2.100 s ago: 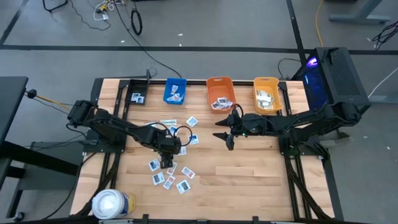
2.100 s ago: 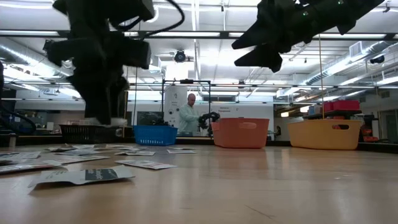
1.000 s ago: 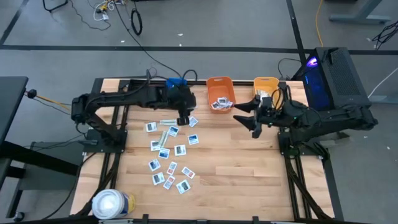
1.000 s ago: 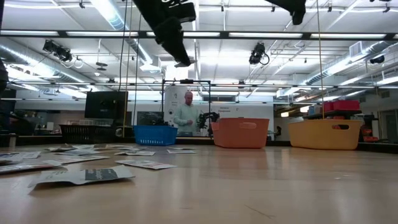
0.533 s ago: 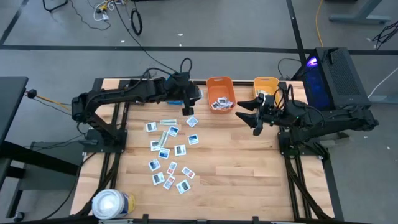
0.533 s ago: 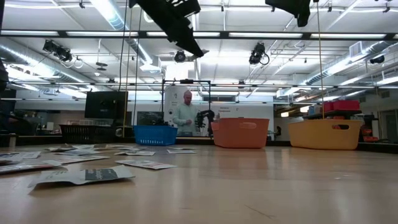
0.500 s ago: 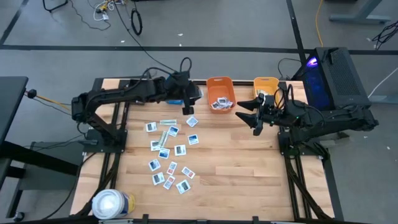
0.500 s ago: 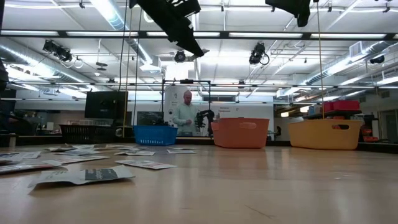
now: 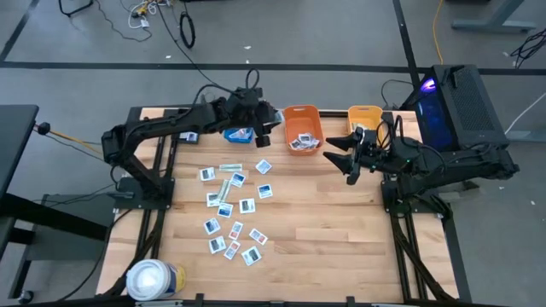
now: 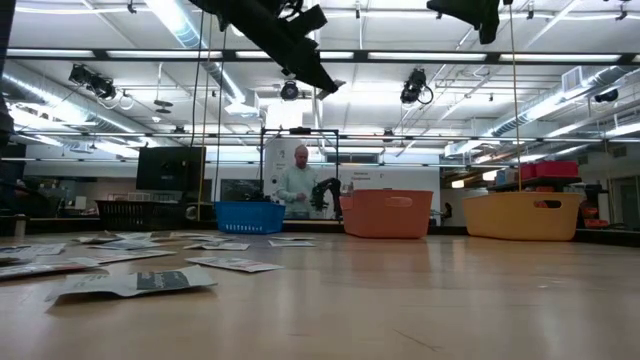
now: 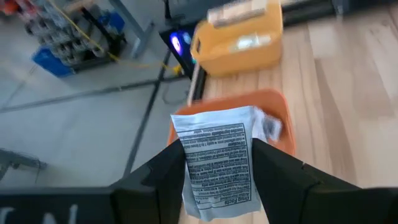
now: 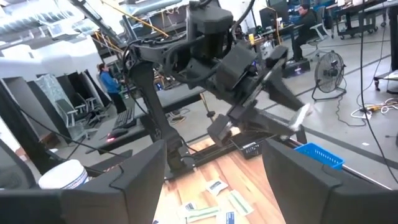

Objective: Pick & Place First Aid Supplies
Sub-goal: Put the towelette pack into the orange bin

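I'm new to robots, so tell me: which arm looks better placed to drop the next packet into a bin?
The left, I'd say. Its gripper is clamped on a white packet and hangs near the orange bin. The right gripper hovers open and empty over the table, away from the loose packets.

Light wooden table (image 9: 324,222), bearing along its far edge a black tray (image 9: 188,134), a blue bin (image 9: 235,134), an orange bin (image 9: 300,115) and a yellow bin (image 9: 365,112); scattered first aid packets (image 9: 229,209) left of centre; a large white tub (image 9: 150,280) at the near left corner.
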